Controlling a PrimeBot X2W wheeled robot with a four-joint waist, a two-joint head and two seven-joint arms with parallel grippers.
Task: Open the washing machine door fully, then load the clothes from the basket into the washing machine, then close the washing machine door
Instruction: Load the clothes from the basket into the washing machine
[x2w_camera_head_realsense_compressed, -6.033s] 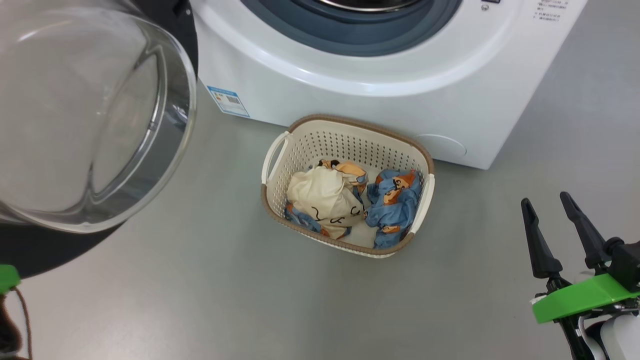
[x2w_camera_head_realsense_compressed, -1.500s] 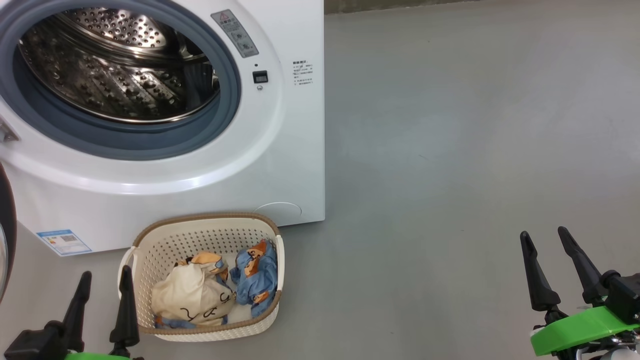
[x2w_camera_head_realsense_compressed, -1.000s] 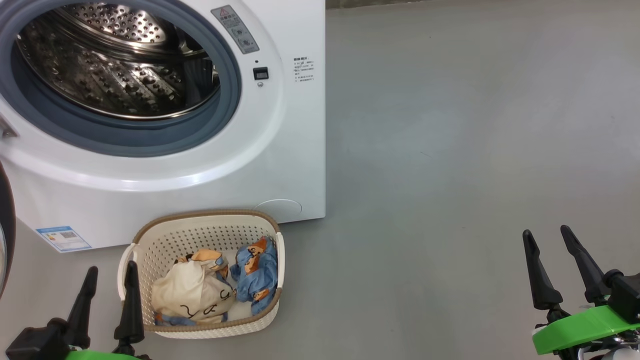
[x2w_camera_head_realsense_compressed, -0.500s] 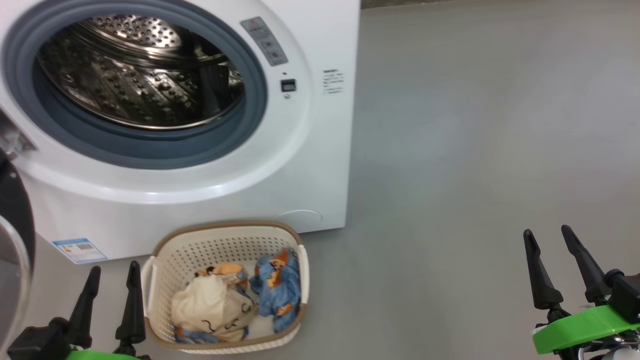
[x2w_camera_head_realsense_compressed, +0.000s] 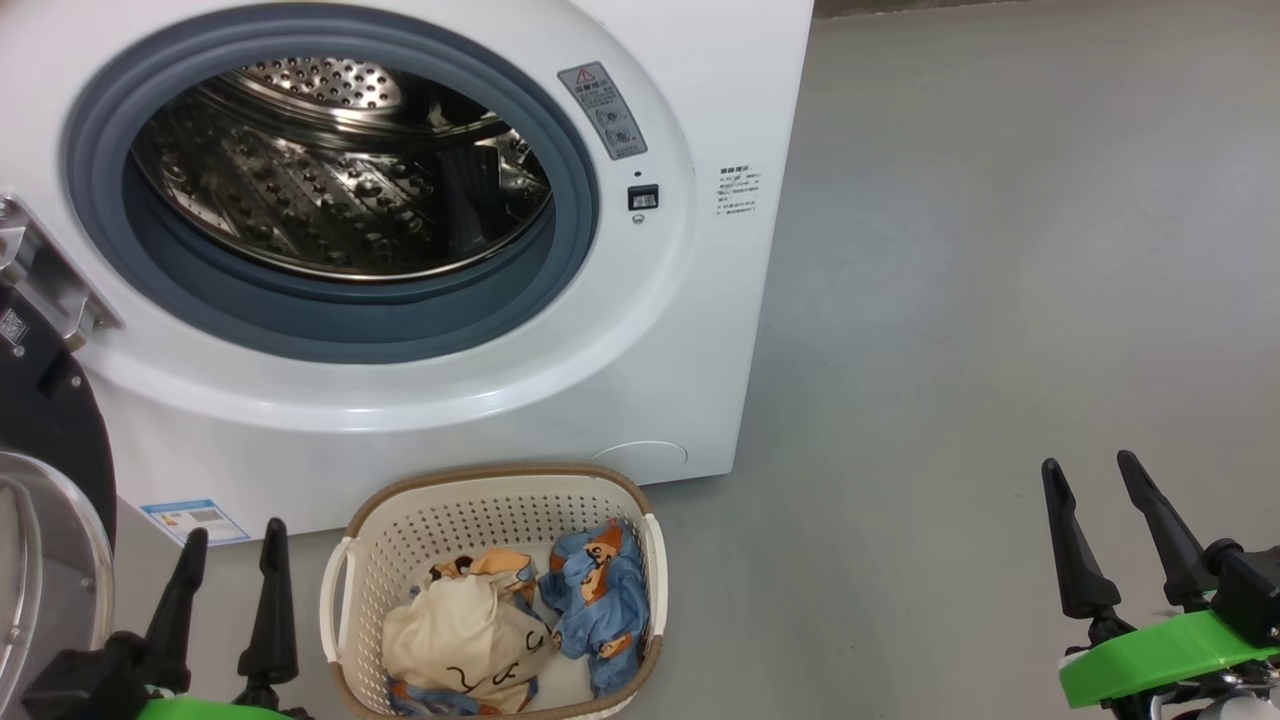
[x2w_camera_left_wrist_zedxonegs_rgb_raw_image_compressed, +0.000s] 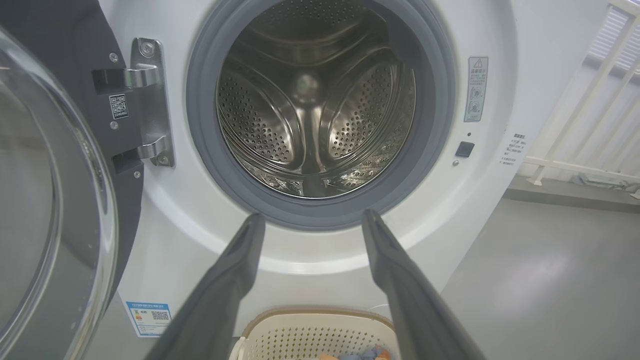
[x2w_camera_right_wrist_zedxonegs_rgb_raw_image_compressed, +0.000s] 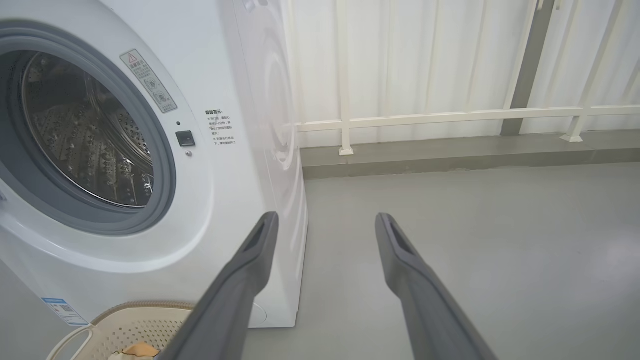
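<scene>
The white washing machine (x2w_camera_head_realsense_compressed: 420, 400) stands with its steel drum (x2w_camera_head_realsense_compressed: 340, 180) exposed. Its black washing machine door (x2w_camera_head_realsense_compressed: 45, 520) with the glass bowl hangs swung out at the far left, also seen as the washing machine door (x2w_camera_left_wrist_zedxonegs_rgb_raw_image_compressed: 45, 200) on its hinge. The cream basket (x2w_camera_head_realsense_compressed: 500, 500) sits on the floor in front of the machine, holding the clothes (x2w_camera_head_realsense_compressed: 520, 630): a cream garment and blue bear-print ones. My left gripper (x2w_camera_head_realsense_compressed: 235, 535) is open just left of the basket, empty. My right gripper (x2w_camera_head_realsense_compressed: 1085, 465) is open and empty, far right over bare floor.
Grey floor (x2w_camera_head_realsense_compressed: 1000, 250) spreads to the right of the machine. A white railing (x2w_camera_right_wrist_zedxonegs_rgb_raw_image_compressed: 450, 117) and a low kerb run behind it. A blue label (x2w_camera_head_realsense_compressed: 195, 520) marks the machine's lower left corner.
The head camera has turned, so the machine and basket sit further left and lower and less of the door is in view. The left gripper has opened and the right remains open.
</scene>
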